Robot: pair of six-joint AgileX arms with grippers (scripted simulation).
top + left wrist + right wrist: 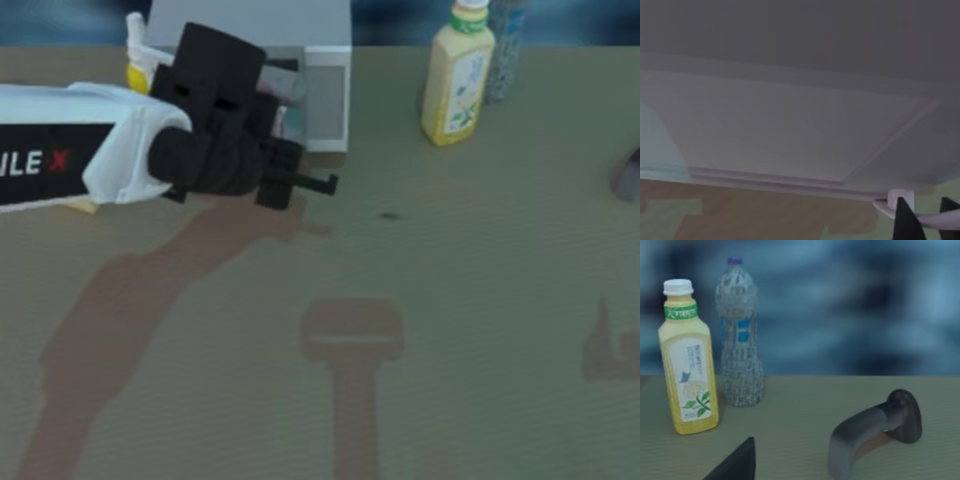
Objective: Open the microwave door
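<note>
Where left end effector (pixel 318 185) reaches, microwave door (pixel 790 135) adjacent.

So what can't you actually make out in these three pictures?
- Microwave door: the left arm hides it in the top view; how far it's open is unclear.
- Left gripper: cut off in the left wrist view.
- Right gripper: only a dark tip shows.
</note>
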